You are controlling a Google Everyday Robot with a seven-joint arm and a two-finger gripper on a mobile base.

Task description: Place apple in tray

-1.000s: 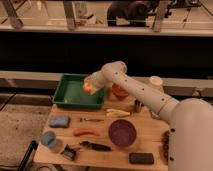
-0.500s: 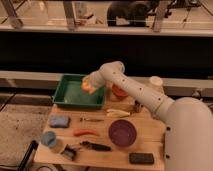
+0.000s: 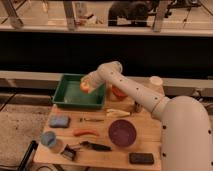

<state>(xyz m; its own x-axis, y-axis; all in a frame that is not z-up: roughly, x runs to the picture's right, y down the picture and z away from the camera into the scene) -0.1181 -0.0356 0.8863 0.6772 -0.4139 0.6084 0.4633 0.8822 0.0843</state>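
The green tray [image 3: 68, 95] sits at the back left of the wooden table. My gripper [image 3: 88, 84] is at the end of the white arm, which reaches in from the right, and hangs over the tray's right half. It is opening around the orange-yellow apple [image 3: 85, 89], over the tray. I cannot tell whether the apple touches the tray floor.
A terracotta bowl [image 3: 118, 93] stands right of the tray, under the arm, and a white cup [image 3: 156, 82] stands further right. In front lie a blue sponge [image 3: 59, 121], a carrot [image 3: 86, 132], a purple bowl [image 3: 123, 133], a black tool [image 3: 96, 146] and a black block [image 3: 141, 158].
The gripper with the apple has moved a little left and down, further over the tray. Nothing else on the table has moved.
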